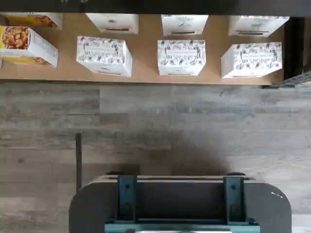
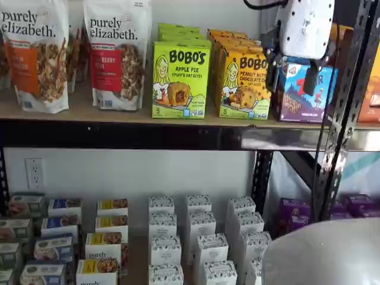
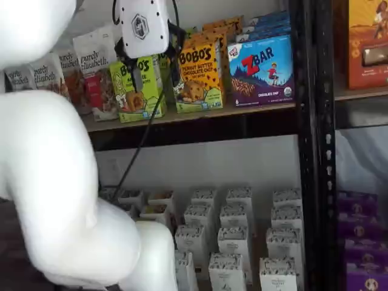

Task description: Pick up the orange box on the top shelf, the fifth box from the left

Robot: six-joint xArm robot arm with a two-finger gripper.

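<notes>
The orange box (image 2: 243,83), a yellow-orange Bobo's Peanut Butter Chocolate Chip carton, stands upright at the front of the top shelf (image 2: 119,116), with like boxes behind it. It also shows in a shelf view (image 3: 199,76) on the tan board (image 3: 182,115). My gripper (image 2: 291,82) hangs in front of the shelf, apart from the boxes. Its white body is high up and a gap shows between the two black fingers, so it is open and empty. In a shelf view the gripper (image 3: 154,70) overlaps the green box. The wrist view shows neither the orange box nor the fingers.
A lime-green Bobo's Apple Pie box (image 2: 180,80) stands left of the orange box and a blue ZBar box (image 3: 262,70) right of it. Granola bags (image 2: 113,53) stand farther left. A black upright (image 3: 312,121) rises at the right. Small white boxes (image 1: 181,57) fill the lower level.
</notes>
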